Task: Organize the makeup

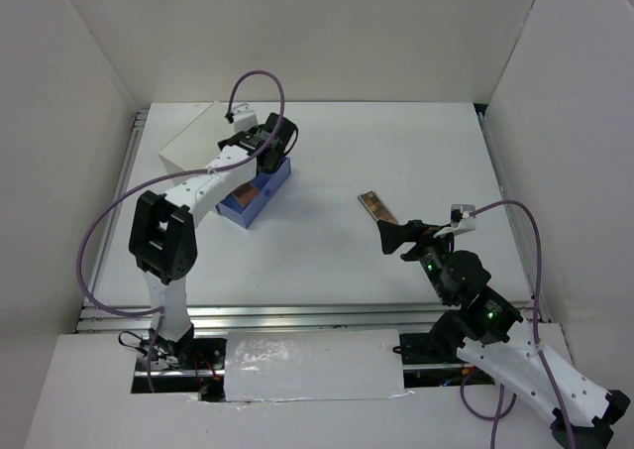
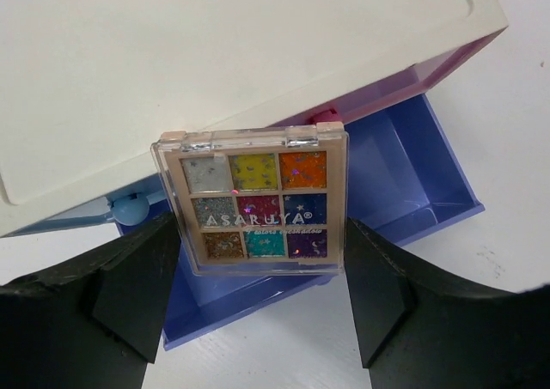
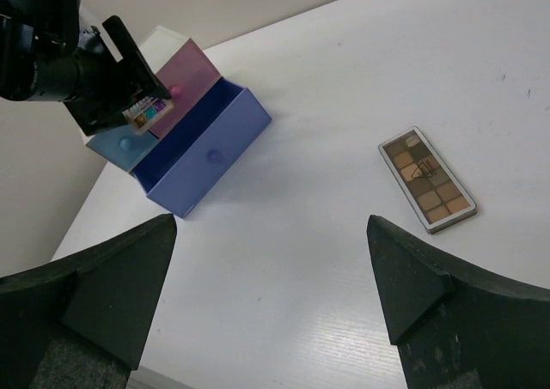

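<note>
Though indistinct overhead, nine-colour palette [image 2: 251,202] wrist-side.

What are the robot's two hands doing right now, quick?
Left gripper: closed on the square eyeshadow palette, above the open blue drawer.
Right gripper: open, holding nothing.

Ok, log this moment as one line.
left tool: holding square palette over open blue drawer | right tool: open, empty, near long palette

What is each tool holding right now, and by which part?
The left tool grips the square eyeshadow palette by its two side edges. The right tool holds nothing.
</note>
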Robot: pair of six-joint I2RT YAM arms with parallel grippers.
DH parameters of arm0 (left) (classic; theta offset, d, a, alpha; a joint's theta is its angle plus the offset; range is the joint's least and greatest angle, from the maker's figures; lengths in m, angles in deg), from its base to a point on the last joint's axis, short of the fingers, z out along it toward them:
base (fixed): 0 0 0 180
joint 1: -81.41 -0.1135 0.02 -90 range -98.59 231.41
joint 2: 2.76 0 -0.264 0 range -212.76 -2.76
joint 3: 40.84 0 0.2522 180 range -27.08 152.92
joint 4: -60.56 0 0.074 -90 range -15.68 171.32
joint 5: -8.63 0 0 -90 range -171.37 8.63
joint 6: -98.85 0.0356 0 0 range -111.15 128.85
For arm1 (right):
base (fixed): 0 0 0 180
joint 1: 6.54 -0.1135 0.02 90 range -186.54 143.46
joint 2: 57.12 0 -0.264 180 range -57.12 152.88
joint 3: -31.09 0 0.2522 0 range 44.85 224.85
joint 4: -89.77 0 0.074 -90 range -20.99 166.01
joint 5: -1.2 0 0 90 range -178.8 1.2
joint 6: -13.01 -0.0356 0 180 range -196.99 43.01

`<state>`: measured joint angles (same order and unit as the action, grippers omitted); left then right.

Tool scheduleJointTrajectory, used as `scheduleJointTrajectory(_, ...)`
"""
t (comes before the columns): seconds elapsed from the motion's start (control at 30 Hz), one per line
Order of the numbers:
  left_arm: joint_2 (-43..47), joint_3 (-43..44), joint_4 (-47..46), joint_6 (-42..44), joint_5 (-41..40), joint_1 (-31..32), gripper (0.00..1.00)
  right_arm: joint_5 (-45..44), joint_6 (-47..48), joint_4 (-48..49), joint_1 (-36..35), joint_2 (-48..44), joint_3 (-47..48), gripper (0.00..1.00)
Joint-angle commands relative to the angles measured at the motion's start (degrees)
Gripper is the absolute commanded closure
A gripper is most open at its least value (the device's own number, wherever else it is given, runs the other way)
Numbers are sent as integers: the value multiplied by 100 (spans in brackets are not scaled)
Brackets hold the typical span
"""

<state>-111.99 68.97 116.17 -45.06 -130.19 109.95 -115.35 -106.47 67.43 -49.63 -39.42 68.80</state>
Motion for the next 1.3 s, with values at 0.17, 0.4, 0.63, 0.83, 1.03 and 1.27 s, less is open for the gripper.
scheduleJointTrajectory(0.17, -248, -191, -88, -14, -40, -23, 42, 0, 100, 207, 20, 41, -30, 0)
scheduleJointTrajectory(0.4, -90, -666, -282, -137, 179, -23, 18, 27, 100, 225, 20, 59, -30, 0)
scheduleJointTrajectory(0.63, 33, -746, -230, -190, 241, 12, 1, 44, 91, 234, 20, 68, -39, 0)
scheduleJointTrajectory(0.83, 244, -667, -247, -138, 258, 301, 0, 27, 73, 225, 29, 50, -30, 0)
scheduleJointTrajectory(1.03, -175, 35, -327, 152, 705, 1214, 1, -640, -312, -90, 20, -90, -4, 0)
scheduleJointTrajectory(1.27, -916, 889, -474, -58, 1541, 1734, 1, -1687, -814, -566, 46, -249, 40, 0)
